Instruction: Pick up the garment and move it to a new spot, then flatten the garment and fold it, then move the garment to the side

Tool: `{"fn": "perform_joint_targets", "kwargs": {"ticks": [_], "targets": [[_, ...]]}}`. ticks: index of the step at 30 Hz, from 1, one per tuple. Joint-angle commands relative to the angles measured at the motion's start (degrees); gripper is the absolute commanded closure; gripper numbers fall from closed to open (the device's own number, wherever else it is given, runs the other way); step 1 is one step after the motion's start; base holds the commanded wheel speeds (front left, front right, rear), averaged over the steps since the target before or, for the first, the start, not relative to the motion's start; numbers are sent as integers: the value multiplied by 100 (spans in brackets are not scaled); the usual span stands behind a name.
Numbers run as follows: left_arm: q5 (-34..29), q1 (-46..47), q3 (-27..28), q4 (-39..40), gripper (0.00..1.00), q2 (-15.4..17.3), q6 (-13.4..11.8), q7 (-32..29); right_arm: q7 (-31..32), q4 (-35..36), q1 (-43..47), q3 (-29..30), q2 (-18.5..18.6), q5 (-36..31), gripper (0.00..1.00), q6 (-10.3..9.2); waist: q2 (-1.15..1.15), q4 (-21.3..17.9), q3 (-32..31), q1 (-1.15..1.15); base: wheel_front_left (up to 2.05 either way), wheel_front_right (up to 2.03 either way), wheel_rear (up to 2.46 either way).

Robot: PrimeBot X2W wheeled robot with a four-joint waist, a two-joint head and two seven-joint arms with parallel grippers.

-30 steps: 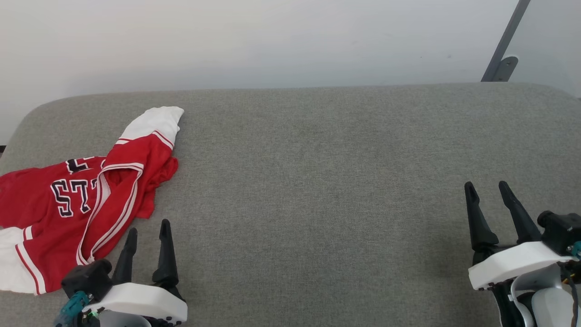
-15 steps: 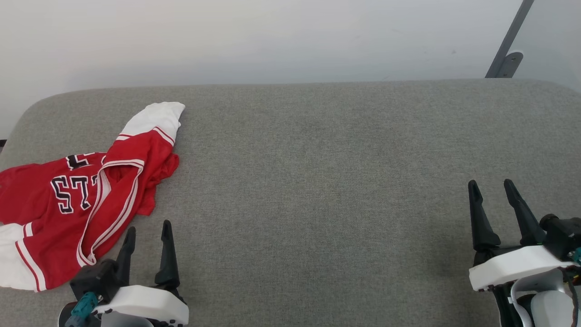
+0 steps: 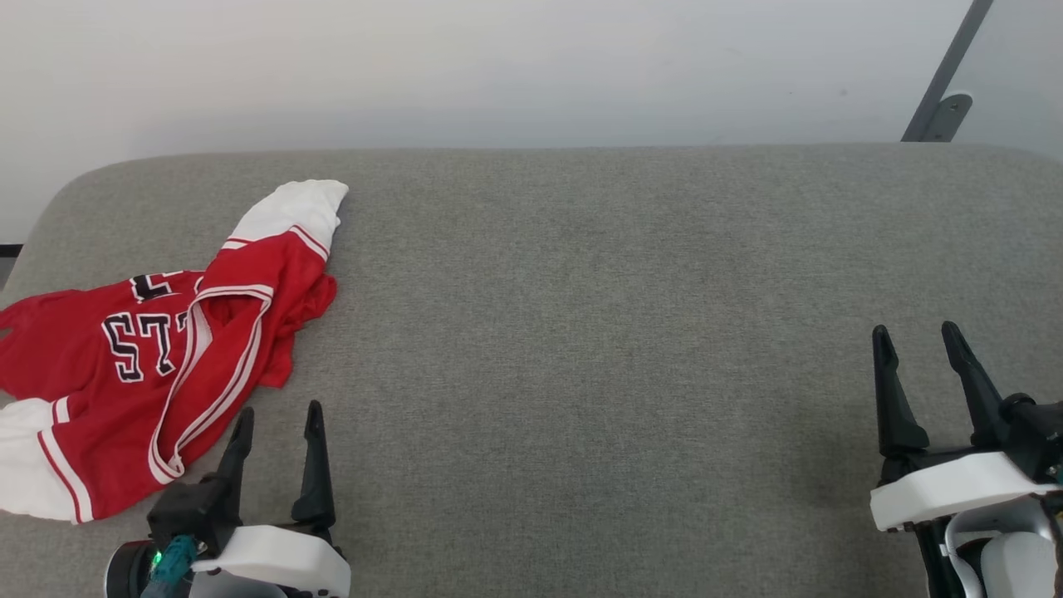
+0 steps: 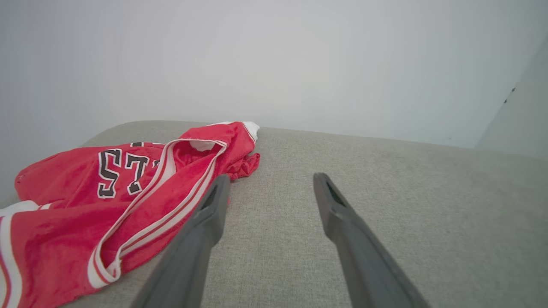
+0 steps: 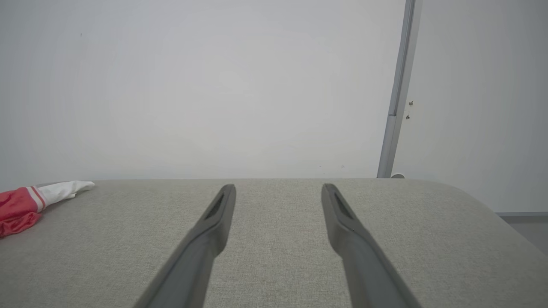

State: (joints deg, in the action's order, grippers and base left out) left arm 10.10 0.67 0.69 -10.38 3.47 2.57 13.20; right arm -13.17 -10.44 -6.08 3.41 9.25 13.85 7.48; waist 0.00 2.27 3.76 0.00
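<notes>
We see a big white wall [image 3: 531,66] behind everything. In front of it is the wide table [image 3: 598,349], with a gray cloth cover and round corners. The cloth looks a bit rough, so we think things will not slide much. The garment [image 3: 116,374] lies in a messy heap at the far left of the table, with lots of bare room to its right. We think it is soft, light and floppy, so it will droop and bunch up when lifted. The left end effector [image 3: 279,409] waits just beside the garment's near edge, fingers spread apart, holding nothing. The right end effector [image 3: 914,328] is well apart at the right side, also spread and holding nothing. A good place to pinch may be the striped neck band [image 3: 178,444], the part nearest the left fingers.
</notes>
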Motion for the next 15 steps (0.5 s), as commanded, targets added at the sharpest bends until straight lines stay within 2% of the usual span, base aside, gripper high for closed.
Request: {"fn": "perform_joint_targets", "kwargs": {"ticks": [1,8,15], "targets": [[-133,-10,-3,37,0,-8,46,53,-66,43,47,30,-5,-123,0,2,0,35,-2,0,0,0,0],[-320,-41,49,-21,0,-34,82,127,-135,52,116,43,-49,-331,0,1,0,401,-52,0,0,0,0],[-469,-143,119,10,0,-49,66,206,-207,48,128,-274,-83,-556,0,1,0,1223,-33,0,0,0,0]]}}
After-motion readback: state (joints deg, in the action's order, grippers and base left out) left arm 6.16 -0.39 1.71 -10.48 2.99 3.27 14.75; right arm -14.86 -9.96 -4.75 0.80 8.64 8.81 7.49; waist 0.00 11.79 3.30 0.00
